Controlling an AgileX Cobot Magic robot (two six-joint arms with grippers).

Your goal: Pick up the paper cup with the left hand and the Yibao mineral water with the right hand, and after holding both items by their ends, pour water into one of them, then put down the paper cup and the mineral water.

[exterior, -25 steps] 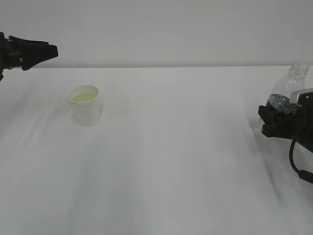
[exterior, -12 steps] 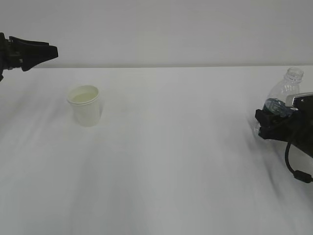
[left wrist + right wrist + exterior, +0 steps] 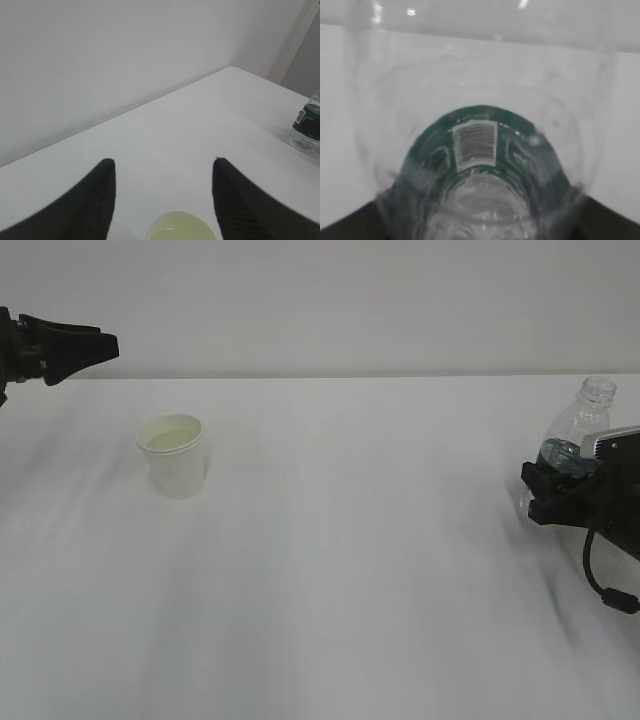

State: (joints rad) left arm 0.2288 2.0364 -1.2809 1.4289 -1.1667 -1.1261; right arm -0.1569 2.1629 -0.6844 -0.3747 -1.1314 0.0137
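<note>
The paper cup stands upright on the white table at the left and holds pale liquid; its rim also shows at the bottom of the left wrist view. My left gripper is open and empty, raised up and to the left of the cup, apart from it. My right gripper at the far right is shut on the Yibao mineral water, around its green label band. The bottle has no cap and leans slightly right. It fills the right wrist view, and it also shows far off in the left wrist view.
The white table ends in a far edge against a pale wall. A black cable hangs below my right gripper.
The bottle in my right gripper has turned more upright and moved slightly left. My left gripper and the cup have not moved.
</note>
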